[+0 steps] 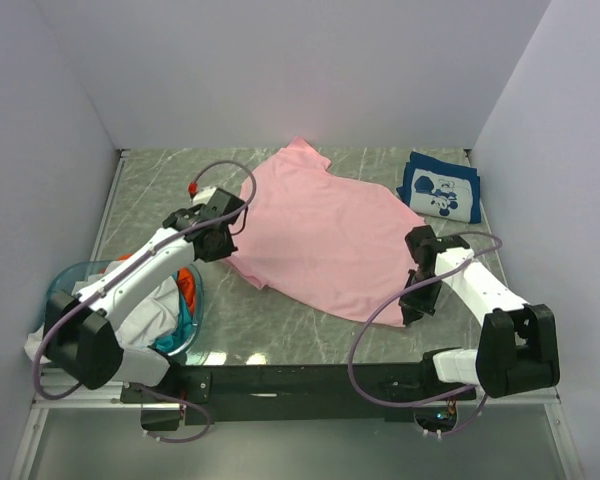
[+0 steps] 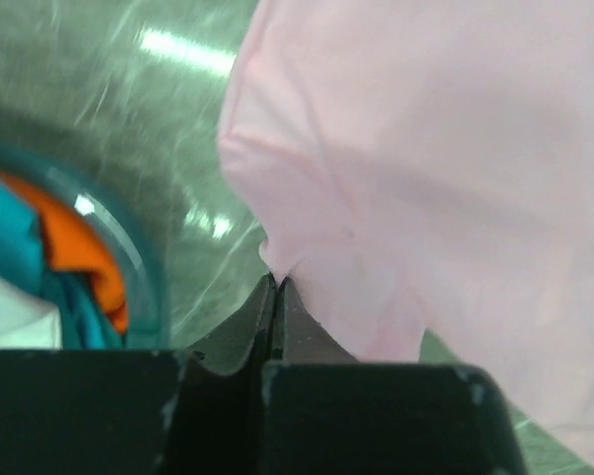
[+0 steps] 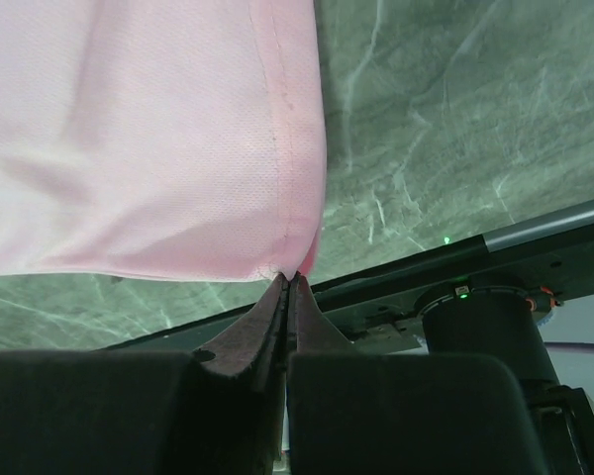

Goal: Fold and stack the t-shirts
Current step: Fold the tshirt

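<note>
the pink t-shirt (image 1: 320,235) lies spread mid-worktop (image 1: 180,170), its long axis slanting from the far edge toward the near right corner. the left gripper (image 2: 275,280) is clamped on its left edge and the right gripper (image 3: 289,277) on its near hem corner, with the cloth between the 2.

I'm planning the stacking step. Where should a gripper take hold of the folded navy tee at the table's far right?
Probably its near edge, approached from the robot's side. The navy tee lies flat and folded close to the right wall, so a low pinch across that edge's layers suits; the pink tee crowds its left side.
</note>
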Controlling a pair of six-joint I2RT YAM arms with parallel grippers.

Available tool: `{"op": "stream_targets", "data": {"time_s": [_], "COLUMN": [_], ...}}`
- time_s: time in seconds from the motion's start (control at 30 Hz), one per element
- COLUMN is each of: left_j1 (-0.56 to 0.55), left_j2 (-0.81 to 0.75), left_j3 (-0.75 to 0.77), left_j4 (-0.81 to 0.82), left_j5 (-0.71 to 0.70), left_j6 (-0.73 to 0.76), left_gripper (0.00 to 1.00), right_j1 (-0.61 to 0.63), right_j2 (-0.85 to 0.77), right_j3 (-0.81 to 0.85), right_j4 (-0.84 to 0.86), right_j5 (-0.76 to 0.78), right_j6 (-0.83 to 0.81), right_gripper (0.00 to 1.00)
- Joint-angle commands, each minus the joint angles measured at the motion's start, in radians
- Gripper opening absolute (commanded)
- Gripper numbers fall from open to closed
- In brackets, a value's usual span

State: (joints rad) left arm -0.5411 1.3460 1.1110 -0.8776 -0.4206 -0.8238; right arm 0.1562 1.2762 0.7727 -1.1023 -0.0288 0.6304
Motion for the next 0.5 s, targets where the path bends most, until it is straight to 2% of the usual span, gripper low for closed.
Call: {"op": "stream_targets", "data": {"time_s": [0.0, 0.47], "left_j1": [-0.003, -0.002], "left_j2": [0.059, 0.381], "left_j3": [0.114, 0.486], "left_j4": [0.068, 0.111], "left_j5": [-0.020, -0.029], "left_j6": [0.078, 0.230], "left_gripper": [0.01, 0.00], "right_j1": [-0.021, -0.130], "right_j2": [0.023, 0.141], "right_j3": [0.072, 0.188], "right_j4": [-0.010, 0.039], "right_j5": [0.021, 0.021], "right_j6": [-0.009, -0.060], "right_gripper": [0.00, 0.00]}}
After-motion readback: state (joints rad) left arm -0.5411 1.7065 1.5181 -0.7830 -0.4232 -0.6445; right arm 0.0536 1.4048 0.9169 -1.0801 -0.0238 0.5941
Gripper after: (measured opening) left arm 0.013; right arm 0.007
